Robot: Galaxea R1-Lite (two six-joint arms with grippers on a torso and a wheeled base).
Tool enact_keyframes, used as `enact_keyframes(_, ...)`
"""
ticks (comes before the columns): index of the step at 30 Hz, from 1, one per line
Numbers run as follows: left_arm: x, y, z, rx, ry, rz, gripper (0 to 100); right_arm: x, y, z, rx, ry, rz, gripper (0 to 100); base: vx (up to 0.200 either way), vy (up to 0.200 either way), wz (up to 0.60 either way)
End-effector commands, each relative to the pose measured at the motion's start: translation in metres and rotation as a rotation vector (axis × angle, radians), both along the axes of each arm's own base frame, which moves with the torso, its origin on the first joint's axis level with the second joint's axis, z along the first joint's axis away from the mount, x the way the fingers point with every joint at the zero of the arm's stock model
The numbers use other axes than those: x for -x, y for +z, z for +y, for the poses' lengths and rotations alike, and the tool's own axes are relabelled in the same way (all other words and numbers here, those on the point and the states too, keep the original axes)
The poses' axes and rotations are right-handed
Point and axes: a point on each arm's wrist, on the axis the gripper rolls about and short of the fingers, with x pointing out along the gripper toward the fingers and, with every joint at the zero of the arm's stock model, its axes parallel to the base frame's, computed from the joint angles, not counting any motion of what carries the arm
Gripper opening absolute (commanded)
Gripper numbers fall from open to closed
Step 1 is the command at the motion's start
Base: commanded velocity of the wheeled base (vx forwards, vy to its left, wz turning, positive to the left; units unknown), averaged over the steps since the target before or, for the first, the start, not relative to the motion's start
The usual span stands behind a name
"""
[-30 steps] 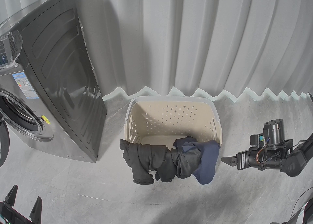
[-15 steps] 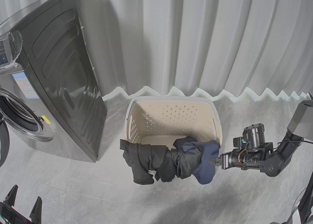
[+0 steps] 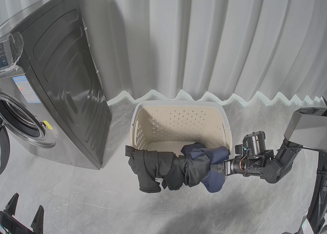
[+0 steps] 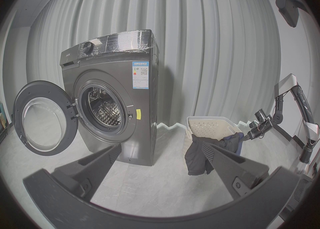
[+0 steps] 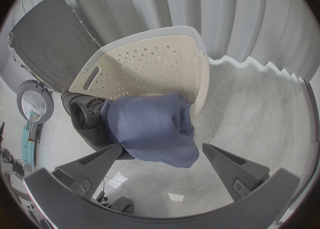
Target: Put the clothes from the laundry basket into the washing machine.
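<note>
Left gripper [image 3: 26,207] sits high over the floor [image 3: 85,190], jaws spread wide with nothing between them. In the left wrist view the same left gripper [image 4: 160,146] has both fingers [image 4: 100,159] well apart. The washing machine [image 4: 113,99] stands ahead of those jaws and off toward one finger. Its round door [image 4: 41,118] is swung fully open to the side, and the ribbed metal drum [image 4: 101,107] shows through the opening. In the head view the washing machine [image 3: 51,84] is upright on the floor, well apart from both sets of jaws.

The laundry basket [image 3: 180,104] comes next, between the two grippers and much nearer the right one. It is upright on the floor, cream inside with a white rim. The clothes hang over its near rim, partly inside and partly down the outside wall. The dark clothes [image 3: 153,168] cover the left and middle of that rim. A blue garment [image 3: 216,176] is draped over the right corner, touching the dark clothes.

Right gripper [image 3: 218,169] tilts steeply down and points at the basket's near right corner, with its tip pushed against the blue garment. In the right wrist view the right gripper [image 5: 160,146] has its jaws wide. The blue garment [image 5: 150,123] bulges into the gap between the fingers [image 5: 230,166], and the lower fold is about level with the fingertips. The jaws are not closed on the cloth. The dark clothes [image 5: 83,119] sit just beyond one fingertip, and the basket wall [image 5: 143,62] rises behind the cloth. The left wrist view also shows the right gripper [image 4: 248,136] far off at the blue cloth.

A pale pleated curtain [image 3: 204,40] hangs behind everything.
</note>
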Motion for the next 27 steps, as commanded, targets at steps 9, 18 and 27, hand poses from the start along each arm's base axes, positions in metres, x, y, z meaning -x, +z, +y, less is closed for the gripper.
enact_keyframes(9, 0.0, -0.004, 0.0, 0.0, 0.001, -0.005, 100, -0.01, 0.001, 0.008, -0.01, 0.018, -0.036, 100, 0.0, 0.0, 0.0)
enact_keyframes(18, 0.0, -0.004, 0.0, 0.0, 0.001, -0.005, 100, -0.009, -0.001, 0.015, -0.028, 0.038, -0.064, 0, 0.0, 0.0, 0.0)
enact_keyframes(27, 0.0, -0.004, 0.0, 0.0, 0.001, -0.005, 100, 0.007, 0.019, 0.012, -0.041, 0.047, -0.083, 0, 0.0, 0.0, 0.0)
